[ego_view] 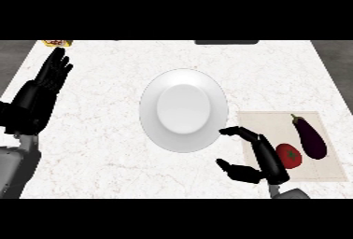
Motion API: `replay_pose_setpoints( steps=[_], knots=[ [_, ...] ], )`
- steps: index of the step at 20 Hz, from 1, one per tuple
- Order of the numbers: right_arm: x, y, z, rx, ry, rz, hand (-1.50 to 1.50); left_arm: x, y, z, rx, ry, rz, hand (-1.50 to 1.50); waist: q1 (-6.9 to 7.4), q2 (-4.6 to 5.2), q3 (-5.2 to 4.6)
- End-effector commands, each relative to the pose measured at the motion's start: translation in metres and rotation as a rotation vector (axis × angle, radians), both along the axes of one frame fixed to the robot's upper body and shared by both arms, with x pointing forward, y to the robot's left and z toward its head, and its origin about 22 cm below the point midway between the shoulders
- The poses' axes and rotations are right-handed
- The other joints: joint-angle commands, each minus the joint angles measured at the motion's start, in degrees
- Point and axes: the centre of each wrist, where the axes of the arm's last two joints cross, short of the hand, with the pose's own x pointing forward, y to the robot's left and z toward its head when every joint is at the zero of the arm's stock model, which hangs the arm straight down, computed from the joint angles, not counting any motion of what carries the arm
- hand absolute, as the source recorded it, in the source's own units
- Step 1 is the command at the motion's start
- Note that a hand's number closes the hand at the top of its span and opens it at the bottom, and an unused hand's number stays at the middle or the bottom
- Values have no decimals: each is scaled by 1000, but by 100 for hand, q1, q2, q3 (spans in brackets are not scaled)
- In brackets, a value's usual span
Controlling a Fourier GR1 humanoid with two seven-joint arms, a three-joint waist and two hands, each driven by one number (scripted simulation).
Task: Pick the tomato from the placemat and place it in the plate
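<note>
A red tomato (290,155) lies on the beige placemat (276,121) at the right, beside a dark purple eggplant (310,137). A white plate (183,110) sits in the middle of the counter with nothing on it. My right hand (265,158) hovers over the placemat's left edge, just left of the tomato, with its back toward the tomato. Its fingers and thumb are spread and curved toward the plate, holding nothing. My left hand (48,79) rests open at the far left, fingers up.
A small yellow and red object (58,43) shows at the counter's back left edge. A dark object (226,42) sits at the back edge. The counter's right edge runs just to the right of the placemat.
</note>
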Motion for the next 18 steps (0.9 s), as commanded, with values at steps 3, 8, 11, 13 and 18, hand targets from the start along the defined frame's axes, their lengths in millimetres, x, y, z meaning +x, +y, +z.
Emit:
replay_pose_setpoints(
  steps=[3,8,11,13,18],
  knots=[
    [-21,-22,-16,177,-162,-59,-150,-9,-16,9,2,-6,-18,0,15,18,4],
    [-17,-56,38,4,-214,-102,-150,-25,-2,-9,8,-5,-13,0,14,7,-7],
    [-16,-67,70,-191,-186,-125,-150,-12,-11,0,6,-7,-21,0,-63,3,-17],
    [-18,-78,76,-334,-80,-162,-150,-17,-9,-1,5,-4,-7,0,-23,-5,-26],
    [-15,-81,121,-637,107,-172,-150,-4,-10,4,0,6,-10,0,-75,27,-45]
  ],
)
